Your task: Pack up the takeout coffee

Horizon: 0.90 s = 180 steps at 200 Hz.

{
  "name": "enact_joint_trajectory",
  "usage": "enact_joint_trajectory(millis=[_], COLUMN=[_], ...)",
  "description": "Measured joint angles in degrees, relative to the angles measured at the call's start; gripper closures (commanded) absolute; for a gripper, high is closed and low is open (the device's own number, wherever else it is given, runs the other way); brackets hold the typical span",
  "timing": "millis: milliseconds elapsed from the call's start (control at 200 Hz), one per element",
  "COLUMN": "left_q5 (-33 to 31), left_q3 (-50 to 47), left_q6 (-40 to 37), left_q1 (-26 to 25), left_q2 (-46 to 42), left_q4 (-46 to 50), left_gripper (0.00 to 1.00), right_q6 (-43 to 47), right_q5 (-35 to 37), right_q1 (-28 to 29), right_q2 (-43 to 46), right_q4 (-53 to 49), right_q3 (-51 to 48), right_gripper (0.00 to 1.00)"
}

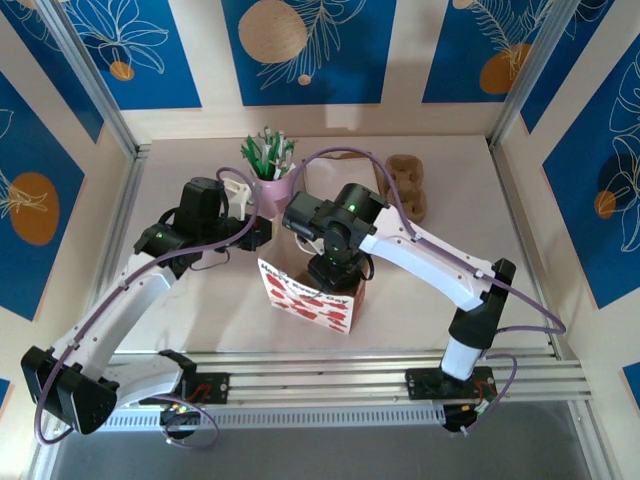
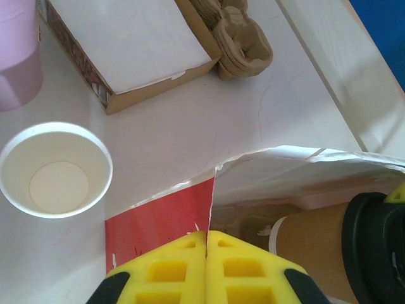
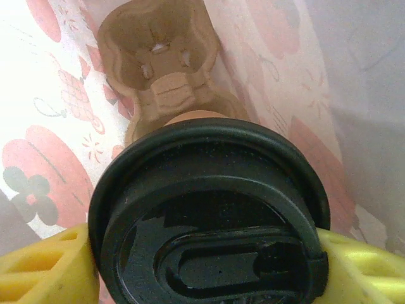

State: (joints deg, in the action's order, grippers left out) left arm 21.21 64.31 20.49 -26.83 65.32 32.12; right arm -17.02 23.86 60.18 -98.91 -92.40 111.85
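- Pale table inside a booth of blue floral wall panels. At the far side stand a pink cup of sticks and a stack of spare carriers.
- A white gift bag with red print stands centre-near, mouth up.
- Left gripper: jaws fully closed, pinching the bag's rim at its left side and holding the mouth open. An open paper cup sits on the table just beyond it.
- Right gripper: jaws wide apart, clamped on the black lid of the takeout coffee. The cup hangs inside the bag, below the rim.
- A pulp carrier lies at the bottom of the bag, under the cup and offset toward its far side. Contact cannot be told.
- Step in hand, as judged: lowering the cup into a carrier socket.
- To do it well:
  - centre the cup base over a socket before descending
  - go straight down, cup upright
  - avoid brushing the thin bag walls
  - release only once the base is seated
  - the left pinch should not slacken before then
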Motion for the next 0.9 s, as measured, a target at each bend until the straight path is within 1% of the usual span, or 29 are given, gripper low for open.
enact_joint_trajectory(millis=[205,395,625,900], left_q5=[0.04,0.22,0.33,0.57], left_q3=[0.0,0.0,0.0,0.0], left_q6=[0.0,0.0,0.0,0.0], left_q1=[0.0,0.0,0.0,0.07], left_q2=[0.15,0.15,0.15,0.15], left_q4=[0.0,0.0,0.0,0.0], left_gripper=[1.0,1.0,1.0,1.0], right_q6=[0.0,-0.04,0.02,0.46], right_q5=[1.51,3.17,2.64,1.62], right_q1=[0.37,3.91,7.37,8.96], right_q2=[1.62,3.52,3.32,0.9], right_q4=[0.24,0.2,0.22,0.44], right_q3=[3.19,5.18,5.22,5.29], right_gripper=[0.54,0.54,0.54,0.54])
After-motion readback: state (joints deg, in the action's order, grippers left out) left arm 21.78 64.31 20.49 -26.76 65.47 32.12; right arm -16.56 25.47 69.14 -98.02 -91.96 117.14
